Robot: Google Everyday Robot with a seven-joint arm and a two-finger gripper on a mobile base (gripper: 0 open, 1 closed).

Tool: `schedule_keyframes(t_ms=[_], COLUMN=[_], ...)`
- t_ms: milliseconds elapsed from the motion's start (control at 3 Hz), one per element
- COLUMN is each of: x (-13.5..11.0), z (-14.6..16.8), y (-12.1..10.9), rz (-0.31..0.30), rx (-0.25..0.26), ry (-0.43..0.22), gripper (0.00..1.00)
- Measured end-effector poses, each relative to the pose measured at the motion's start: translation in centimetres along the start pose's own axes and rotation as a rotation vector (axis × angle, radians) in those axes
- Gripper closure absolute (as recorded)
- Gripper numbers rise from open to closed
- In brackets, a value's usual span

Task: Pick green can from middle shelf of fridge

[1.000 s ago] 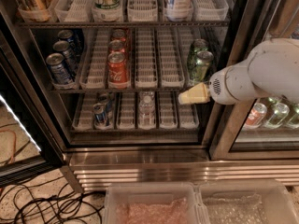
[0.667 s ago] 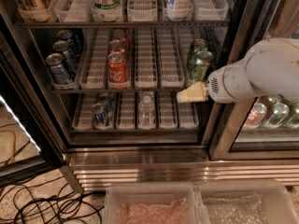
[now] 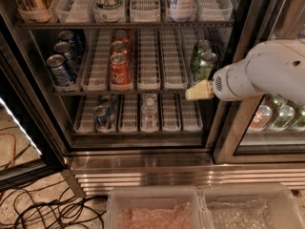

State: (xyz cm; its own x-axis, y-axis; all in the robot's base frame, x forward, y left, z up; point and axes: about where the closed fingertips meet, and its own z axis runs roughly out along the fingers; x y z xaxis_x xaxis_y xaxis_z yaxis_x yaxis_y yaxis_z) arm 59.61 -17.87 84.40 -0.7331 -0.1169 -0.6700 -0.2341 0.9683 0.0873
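Observation:
Two green cans stand at the right end of the middle shelf point(image 3: 147, 87) of the fridge point(image 3: 143, 162). The front green can point(image 3: 207, 64) is in the rightmost white lane tray, with its twin point(image 3: 200, 48) just behind it. My gripper point(image 3: 196, 90), cream-coloured on a white arm that comes in from the right, points left. It sits just below and in front of the front green can, at the shelf's front edge. It holds nothing that I can see.
Red cans point(image 3: 120, 70) and blue cans point(image 3: 59, 70) stand further left on the middle shelf. A small can point(image 3: 101, 116) and a bottle point(image 3: 149, 108) are on the lowest rack. Cans point(image 3: 281, 116) sit behind the right glass door. Two clear bins point(image 3: 157, 209) and cables point(image 3: 47, 209) lie on the floor.
The gripper has edged slightly towards the front green can. The cans have not moved.

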Motion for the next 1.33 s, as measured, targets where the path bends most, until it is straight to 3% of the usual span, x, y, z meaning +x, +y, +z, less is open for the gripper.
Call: schedule_keyframes(t_ms=[1333], x=[-3.0], z=[1.5], y=[-2.4], rz=[0.017], rx=[0.065], ry=[-0.051], gripper=[0.29])
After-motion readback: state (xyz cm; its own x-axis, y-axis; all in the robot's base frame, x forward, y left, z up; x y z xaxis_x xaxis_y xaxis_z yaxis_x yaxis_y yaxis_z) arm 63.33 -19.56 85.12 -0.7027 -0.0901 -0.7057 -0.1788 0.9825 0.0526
